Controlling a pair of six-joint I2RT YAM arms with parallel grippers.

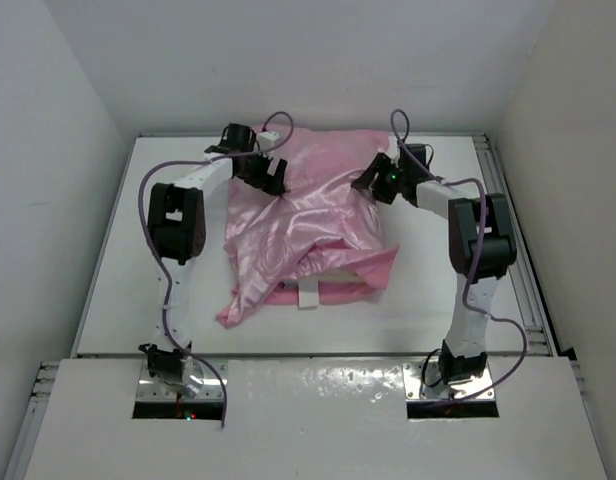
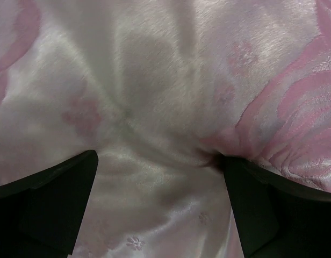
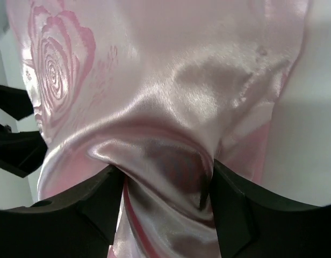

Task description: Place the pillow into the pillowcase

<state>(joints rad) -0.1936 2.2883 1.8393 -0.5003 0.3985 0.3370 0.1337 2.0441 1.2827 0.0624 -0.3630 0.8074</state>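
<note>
The pink satin pillowcase lies crumpled over the pillow in the middle of the table. Only a cream strip of the pillow shows at the open near end, with a small white tab below it. My left gripper is down on the far left part of the pillowcase. In the left wrist view its jaws stand wide apart with pink satin lying between them. My right gripper is on the far right part. In the right wrist view its jaws are opening around a bunched fold of the pillowcase.
The white table has raised rails along its left and right edges and white walls around it. A loose corner of the pillowcase trails toward the near left. The left arm's dark fingers show at the left edge of the right wrist view.
</note>
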